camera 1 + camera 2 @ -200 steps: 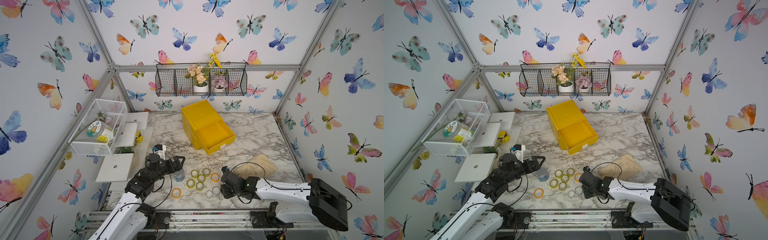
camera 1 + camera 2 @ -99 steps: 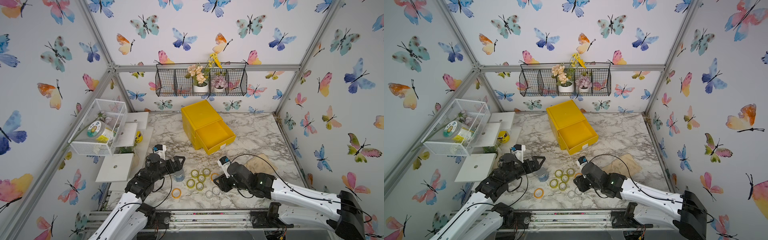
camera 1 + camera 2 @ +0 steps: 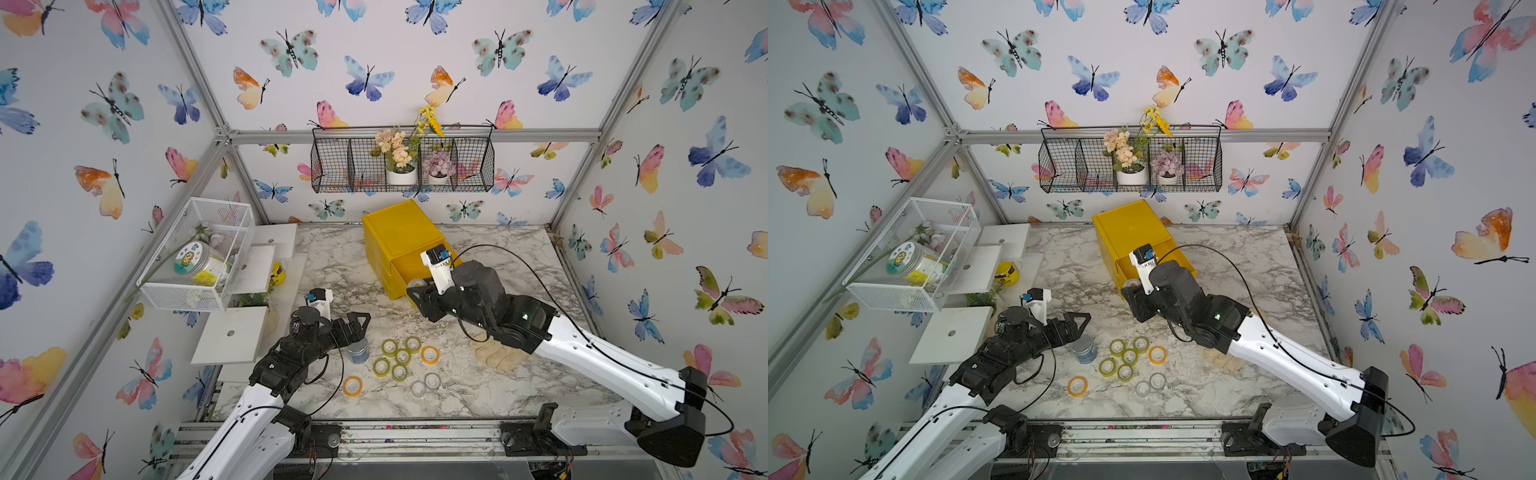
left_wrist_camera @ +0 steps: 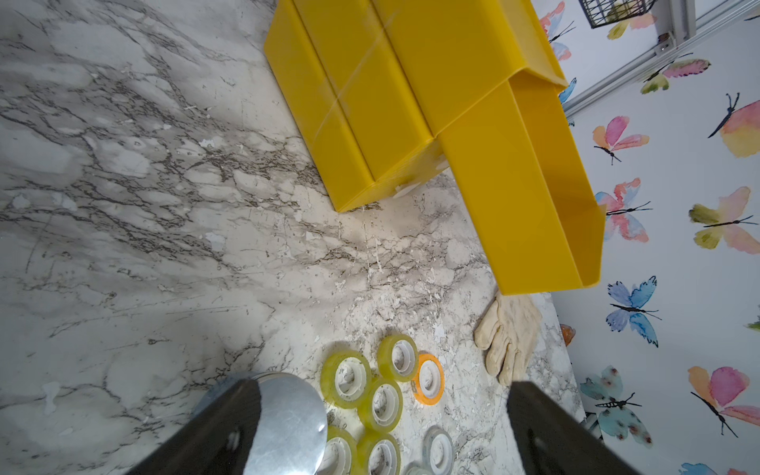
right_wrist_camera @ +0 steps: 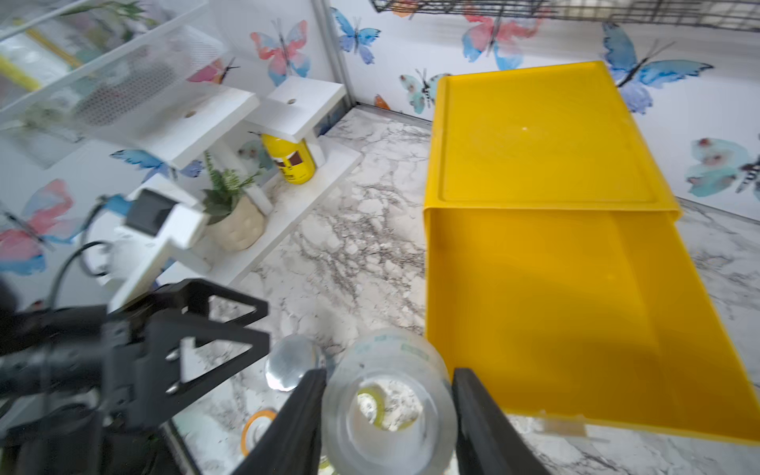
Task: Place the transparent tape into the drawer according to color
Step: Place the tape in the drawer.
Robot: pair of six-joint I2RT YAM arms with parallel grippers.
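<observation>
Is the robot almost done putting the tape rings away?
Not nearly. One drawer is pulled open but looks empty. The right pincer grips a clear roll near it. Waiting on the table: five yellow-green rolls, two orange rolls and two other clear rolls.

Right fingers (image 3: 1128, 297) gripping colourless tape roll (image 3: 1133, 283), beside open yellow drawer (image 3: 1183, 261)
</observation>
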